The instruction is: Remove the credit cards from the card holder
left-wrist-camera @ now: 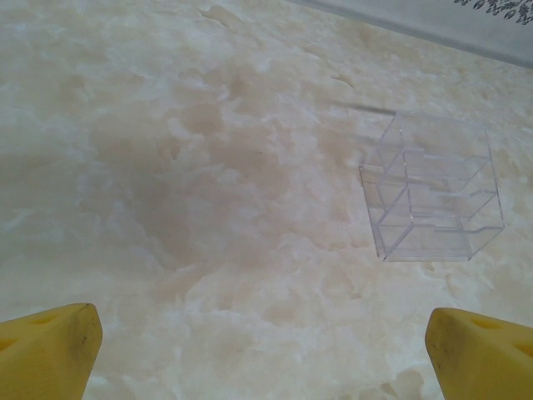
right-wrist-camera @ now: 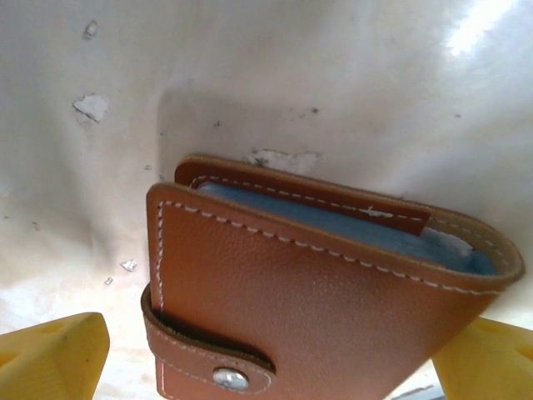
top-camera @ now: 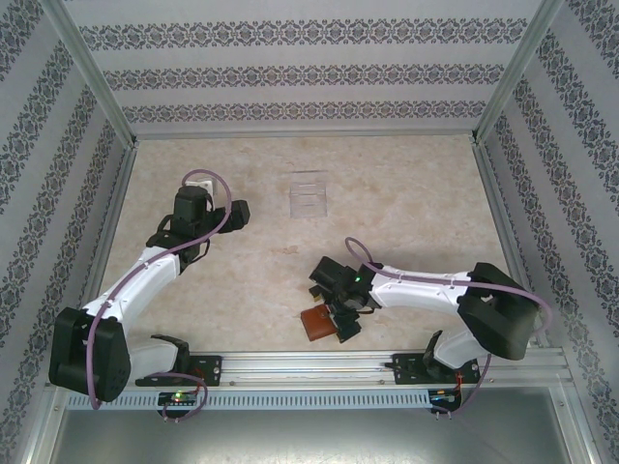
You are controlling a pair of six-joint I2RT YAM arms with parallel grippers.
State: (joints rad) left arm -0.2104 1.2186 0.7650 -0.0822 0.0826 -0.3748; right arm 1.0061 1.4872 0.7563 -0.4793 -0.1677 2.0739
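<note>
Jaws spread wide on both arms: right jaws flanking the snapped-shut brown wallet on the counter, left jaws facing a clear tray.

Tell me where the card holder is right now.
In the top view the card holder lies on the table near the front edge, roughly mid-width, just below the open right gripper; the clear tray sits well behind it.
</note>
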